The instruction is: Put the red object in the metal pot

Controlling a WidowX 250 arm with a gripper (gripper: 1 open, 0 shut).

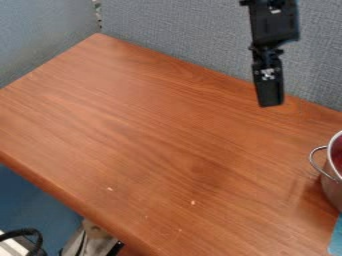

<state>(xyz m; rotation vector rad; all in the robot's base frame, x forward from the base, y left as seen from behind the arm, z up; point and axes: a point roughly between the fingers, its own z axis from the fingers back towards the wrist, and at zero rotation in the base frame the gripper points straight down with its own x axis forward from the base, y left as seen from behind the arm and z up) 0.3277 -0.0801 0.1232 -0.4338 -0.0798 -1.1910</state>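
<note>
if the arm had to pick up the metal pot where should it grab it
Only a sliver of the metal pot shows at the right edge, with something red inside. Its thin rolled rim looks the best hold: one finger inside the wall, one outside, coming from above. The gripper hangs open, up and left of it.

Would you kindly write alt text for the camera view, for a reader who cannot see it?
A black gripper hangs empty above the far edge of a wooden table. At the right edge, a metal pot is partly cut off, with a red object showing inside it.
</note>
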